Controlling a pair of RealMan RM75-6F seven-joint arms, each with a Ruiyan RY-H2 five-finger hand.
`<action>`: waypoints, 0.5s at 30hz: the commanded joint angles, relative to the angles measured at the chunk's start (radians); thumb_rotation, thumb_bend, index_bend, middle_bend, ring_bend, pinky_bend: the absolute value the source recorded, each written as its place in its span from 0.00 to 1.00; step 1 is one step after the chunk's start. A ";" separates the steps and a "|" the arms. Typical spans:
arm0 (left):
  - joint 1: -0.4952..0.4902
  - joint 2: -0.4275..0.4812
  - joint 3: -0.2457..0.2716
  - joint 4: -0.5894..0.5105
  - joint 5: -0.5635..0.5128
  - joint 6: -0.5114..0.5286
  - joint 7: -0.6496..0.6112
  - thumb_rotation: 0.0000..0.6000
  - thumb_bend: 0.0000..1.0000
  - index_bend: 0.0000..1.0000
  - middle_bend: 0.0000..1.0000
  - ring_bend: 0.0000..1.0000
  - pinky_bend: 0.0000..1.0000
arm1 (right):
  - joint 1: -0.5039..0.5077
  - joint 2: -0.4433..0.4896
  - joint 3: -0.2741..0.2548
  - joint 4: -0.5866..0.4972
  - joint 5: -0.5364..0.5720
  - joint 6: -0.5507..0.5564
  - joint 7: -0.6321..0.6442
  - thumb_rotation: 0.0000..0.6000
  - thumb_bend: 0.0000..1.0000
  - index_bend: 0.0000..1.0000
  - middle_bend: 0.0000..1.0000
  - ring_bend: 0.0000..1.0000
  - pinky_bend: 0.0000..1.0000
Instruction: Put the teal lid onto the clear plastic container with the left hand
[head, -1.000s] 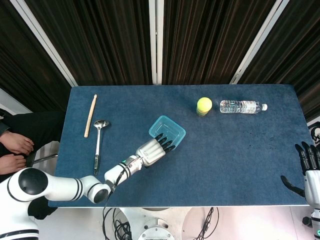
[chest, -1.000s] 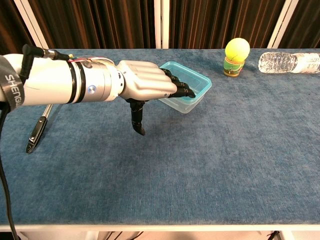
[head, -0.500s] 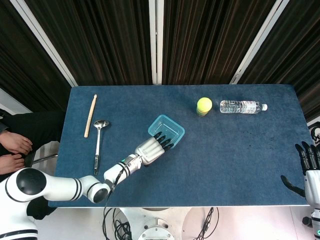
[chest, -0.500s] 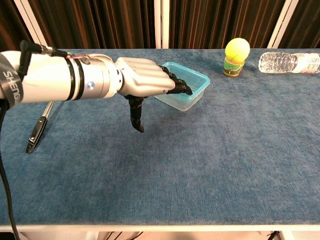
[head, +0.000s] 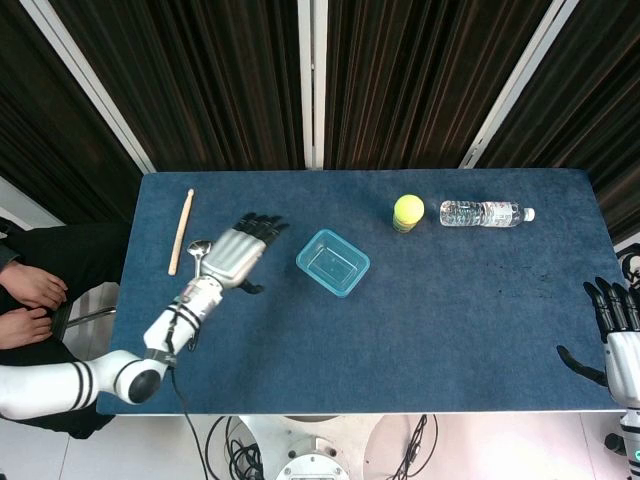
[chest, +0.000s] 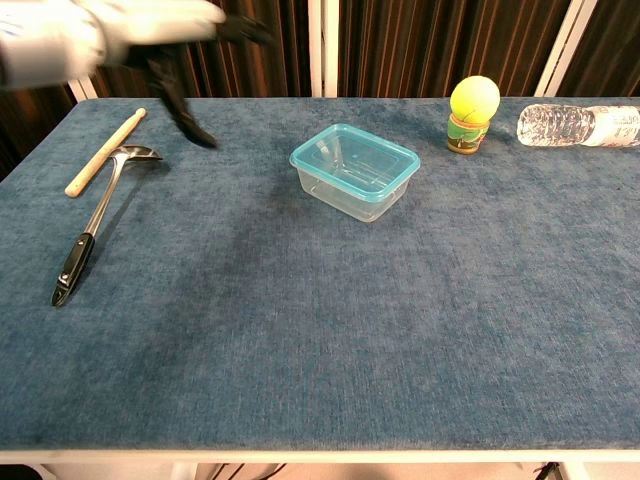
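The left hand (head: 238, 253) has lifted off the teal lid (head: 333, 262), fingers spread and empty; the lidded clear container (chest: 355, 173) now sits to its right.

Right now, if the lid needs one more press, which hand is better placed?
Left hand: raised, open, beside the container. Right hand hovers at the table's right edge.

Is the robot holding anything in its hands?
No. The left hand hangs open above the table, the right hand is open too; nothing is held.
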 joint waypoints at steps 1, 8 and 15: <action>0.142 0.085 0.016 -0.030 -0.005 0.143 -0.061 1.00 0.00 0.04 0.00 0.00 0.02 | 0.015 0.000 0.003 0.015 0.003 -0.020 0.030 1.00 0.11 0.00 0.06 0.00 0.01; 0.372 0.124 0.075 0.007 0.105 0.376 -0.199 1.00 0.00 0.05 0.00 0.00 0.01 | 0.043 0.001 0.002 0.033 -0.016 -0.047 0.099 1.00 0.11 0.00 0.07 0.00 0.01; 0.592 0.123 0.152 0.056 0.202 0.563 -0.289 1.00 0.00 0.05 0.00 0.00 0.00 | 0.055 -0.010 -0.003 0.039 -0.043 -0.039 0.082 1.00 0.11 0.00 0.07 0.00 0.01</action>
